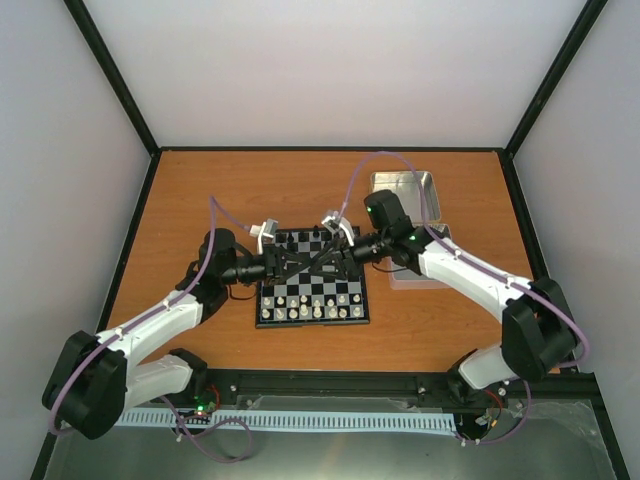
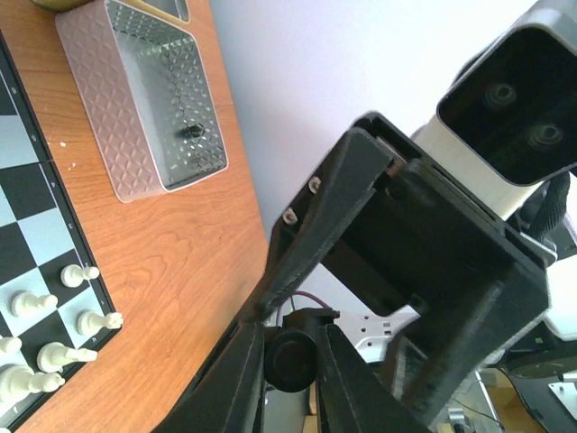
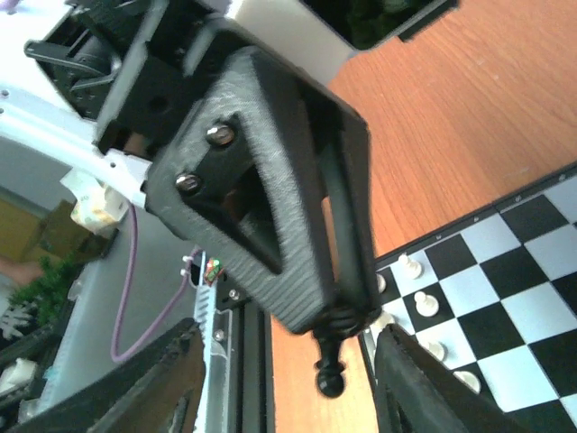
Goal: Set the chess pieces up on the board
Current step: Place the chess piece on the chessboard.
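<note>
The board [image 1: 313,288] lies mid-table with white pieces [image 1: 310,310] on its near rows and a few black pieces [image 1: 300,238] along its far row. Both grippers meet above it. My left gripper [image 1: 303,262] is shut on a black chess piece; in the left wrist view its fingers [image 2: 236,379] clamp the piece's round base [image 2: 293,359]. In the right wrist view the piece [image 3: 329,372] hangs from the left gripper's tips. My right gripper [image 3: 288,383] is open, its fingers [image 3: 162,388] wide on either side of the piece, not touching it. It also shows from above [image 1: 338,258].
A silver tin [image 1: 405,193] stands at the back right of the table, and another tin [image 2: 149,99] beside the board holds one black piece [image 2: 191,133]. White pawns [image 2: 77,272] line the board's edge. The table's black front rail [image 3: 248,361] is near.
</note>
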Controlling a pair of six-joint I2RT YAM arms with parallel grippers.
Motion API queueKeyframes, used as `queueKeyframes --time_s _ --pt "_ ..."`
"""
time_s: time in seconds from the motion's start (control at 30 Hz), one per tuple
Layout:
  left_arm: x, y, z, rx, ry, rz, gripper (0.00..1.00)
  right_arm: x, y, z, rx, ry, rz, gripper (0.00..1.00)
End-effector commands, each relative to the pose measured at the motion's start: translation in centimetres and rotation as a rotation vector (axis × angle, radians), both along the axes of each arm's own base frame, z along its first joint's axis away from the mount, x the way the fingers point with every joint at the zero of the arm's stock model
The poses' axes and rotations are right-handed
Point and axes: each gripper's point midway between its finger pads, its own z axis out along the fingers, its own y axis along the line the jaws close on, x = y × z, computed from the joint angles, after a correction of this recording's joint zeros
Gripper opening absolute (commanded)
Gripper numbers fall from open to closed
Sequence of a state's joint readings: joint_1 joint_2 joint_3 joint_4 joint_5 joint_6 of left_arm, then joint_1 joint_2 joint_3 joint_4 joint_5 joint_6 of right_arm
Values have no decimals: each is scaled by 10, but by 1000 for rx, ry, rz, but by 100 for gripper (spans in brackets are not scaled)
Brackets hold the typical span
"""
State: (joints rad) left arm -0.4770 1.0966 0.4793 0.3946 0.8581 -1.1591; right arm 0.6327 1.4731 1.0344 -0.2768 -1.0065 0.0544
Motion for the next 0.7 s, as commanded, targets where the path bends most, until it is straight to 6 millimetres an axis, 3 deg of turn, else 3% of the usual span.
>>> queueKeyframes --time_s 0.0,0.1,0.27,0.33,0.67 --pt "5 0 14 -18 -74 19 5 -8 -2 25 92 -49 -21 57" --pt "4 1 18 -36 -83 24 6 -7 -6 24 116 -11 -94 61" --pt "6 4 30 -61 -109 52 7 22 -10 7 115 151 -352 64" --pt "6 4 34 -72 -107 58 7 29 -10 8 179 205 -411 64" --pt "7 7 48 -151 -19 95 7 31 1 43 400 286 -458 59"
